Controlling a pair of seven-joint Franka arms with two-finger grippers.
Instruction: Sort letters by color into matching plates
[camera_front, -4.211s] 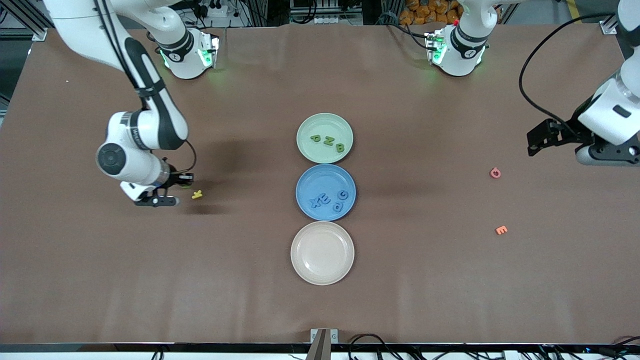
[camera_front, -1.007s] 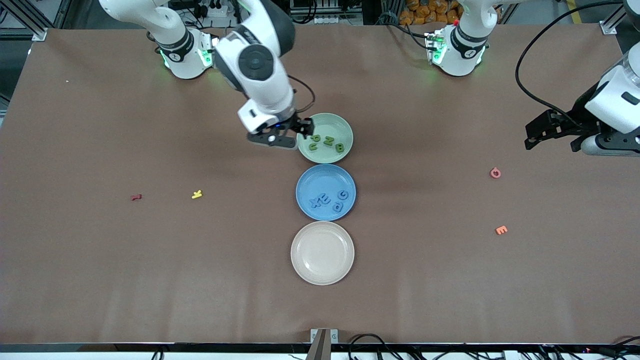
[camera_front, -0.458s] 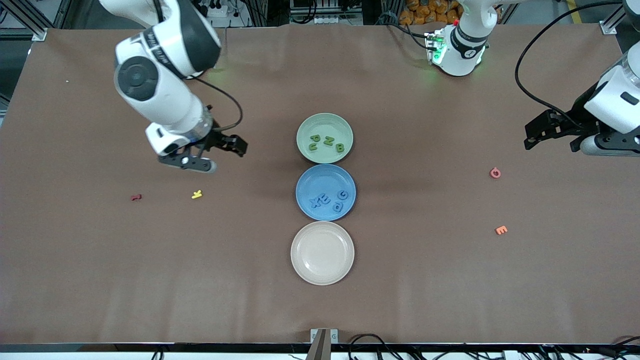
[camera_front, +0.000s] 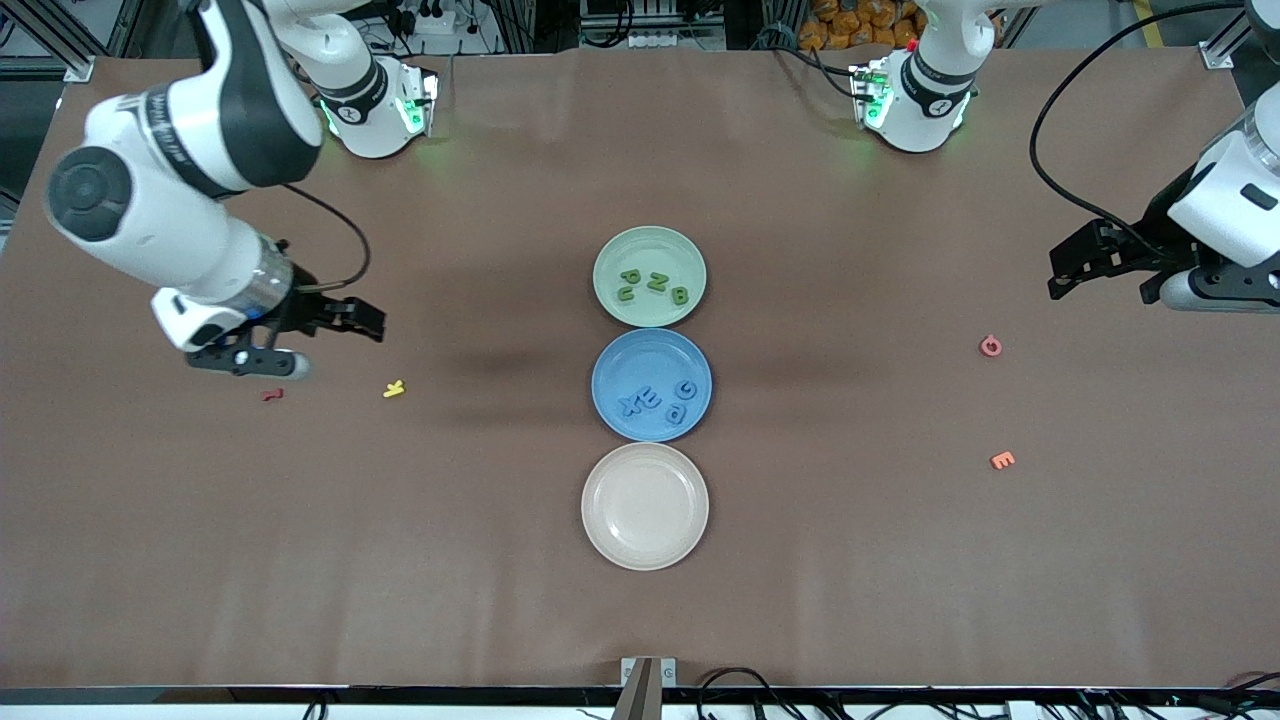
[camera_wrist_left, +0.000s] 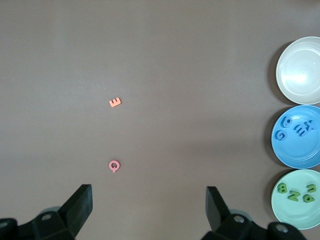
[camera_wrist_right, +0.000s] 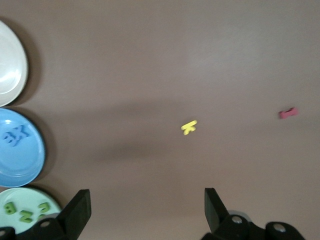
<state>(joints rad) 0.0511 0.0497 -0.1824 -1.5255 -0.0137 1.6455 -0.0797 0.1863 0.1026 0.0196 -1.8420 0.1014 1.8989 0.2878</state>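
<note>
Brown table (camera_front: 500, 560); left gripper (camera_front: 1062, 282) & right gripper (camera_front: 345, 325) fingers wide, empty; blue letters (camera_front: 652, 285) partly touching.

4 letters (camera_front: 652, 284) in each of 2 plates (camera_front: 650, 244)

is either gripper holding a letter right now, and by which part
Nothing is held. The right gripper and the left gripper are both open and empty.

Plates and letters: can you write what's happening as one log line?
green plate: four green letters | blue plate: four blue letters | right gripper, left gripper: open, empty
</note>
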